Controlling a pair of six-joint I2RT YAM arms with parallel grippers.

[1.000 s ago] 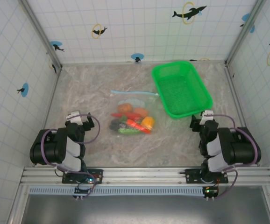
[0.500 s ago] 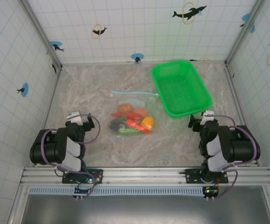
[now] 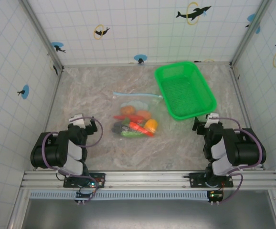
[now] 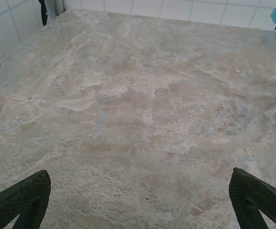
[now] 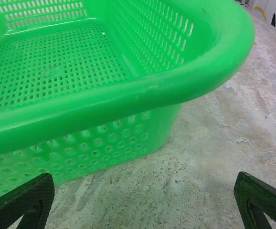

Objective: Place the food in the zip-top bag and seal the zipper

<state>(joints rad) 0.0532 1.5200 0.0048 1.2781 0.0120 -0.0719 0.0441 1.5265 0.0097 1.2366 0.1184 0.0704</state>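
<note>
The clear zip-top bag (image 3: 139, 106) lies flat at mid-table, its light blue zipper (image 3: 137, 95) along the far edge. The food (image 3: 134, 124), orange, yellow, red, green and dark pieces, sits bunched within the bag's outline at its near end. I cannot tell whether the zipper is sealed. My left gripper (image 3: 83, 123) rests low, left of the bag and apart from it, open over bare table (image 4: 140, 205). My right gripper (image 3: 205, 122) is open too, right of the bag, its fingers wide apart (image 5: 143, 205) just short of the basket.
A green plastic basket (image 3: 185, 89) stands at the back right, its near wall (image 5: 80, 143) close in front of the right gripper. Tiled walls enclose the marbled table (image 3: 85, 95) on three sides.
The right gripper's fingers have spread wider and it has shifted slightly left. The left arm, bag and food have not moved.
</note>
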